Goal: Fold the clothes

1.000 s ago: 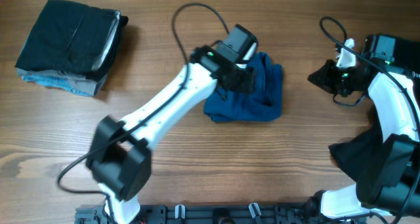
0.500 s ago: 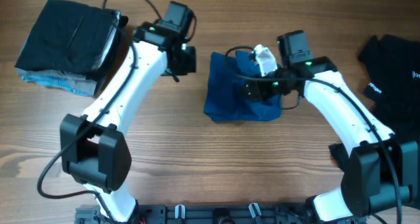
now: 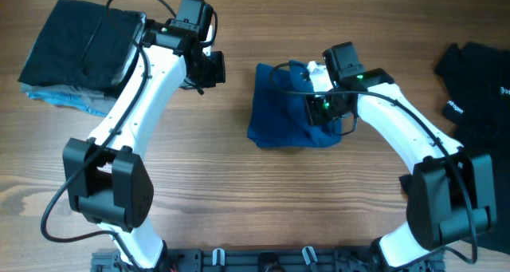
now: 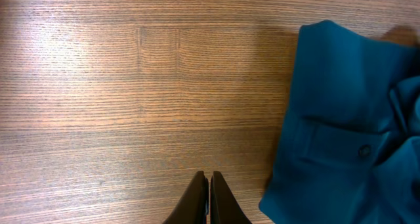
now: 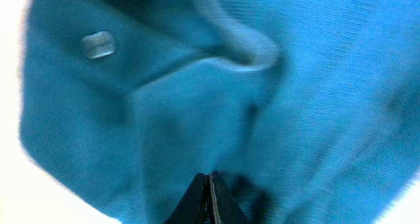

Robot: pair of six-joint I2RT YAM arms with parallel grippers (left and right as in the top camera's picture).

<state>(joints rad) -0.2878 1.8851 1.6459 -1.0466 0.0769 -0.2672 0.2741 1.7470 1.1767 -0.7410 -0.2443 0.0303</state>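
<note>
Wood-grain tabletop (image 3: 239, 196) shows in the overhead and left wrist views, and we take the blue polo shirt (image 3: 283, 116) near its middle as our landmark. We see it folded down to a compact, roughly square bundle, though its upper right corner is rumpled. In the right wrist view a button (image 5: 98, 44) on the placket shows among loose folds. Well to the left of the shirt sits a stack of folded garments (image 3: 80, 49), black on top with a paler grey-blue layer beneath. Well to the right of the shirt lies a black garment (image 3: 478, 72) with a small white logo, loose and unfolded, running out of the overhead view. The left gripper (image 4: 210, 188) hovers over bare wood just left of the shirt and apart from it, its fingers pressed together with nothing between them. The right gripper (image 5: 209, 184) is over the shirt's right part, very close to the cloth. Its fingertips meet, and we cannot tell whether any fold is nipped between them. We judge the task partway done. The stack looks finished. The polo is folded but wants tidying at that rumpled corner, and probably a move onto the stack. The black garment to the right has not yet been started.
</note>
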